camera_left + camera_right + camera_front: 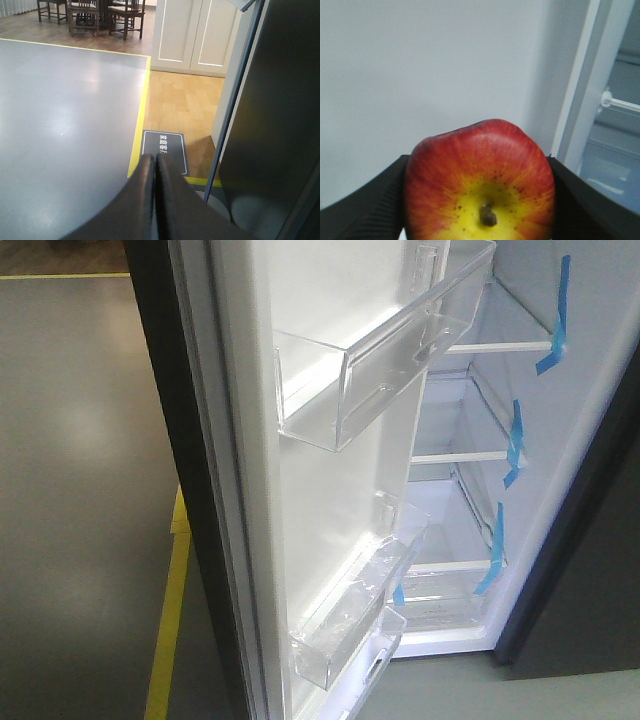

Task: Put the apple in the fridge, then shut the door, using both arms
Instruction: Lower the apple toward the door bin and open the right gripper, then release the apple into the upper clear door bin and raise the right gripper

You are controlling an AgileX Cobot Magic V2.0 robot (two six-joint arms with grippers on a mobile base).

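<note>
Red round apple with yellow streaks and a dark stem (480, 180) sits clenched between my right gripper's (479, 205) black pads; my left gripper (155, 165) is closed, empty, by the tall open door (320, 490) of the white-shelved fridge (470, 455)

**Floor and shelves**

We see a grey floor (65, 115) filling the left of the left wrist view, edged by yellow tape (141, 110). Just right of the tape a dark sign (172, 150) lies on the wooden floor (185, 100). In the front view, at right, the fridge (580, 440) holds white shelves (460, 456).
</note>
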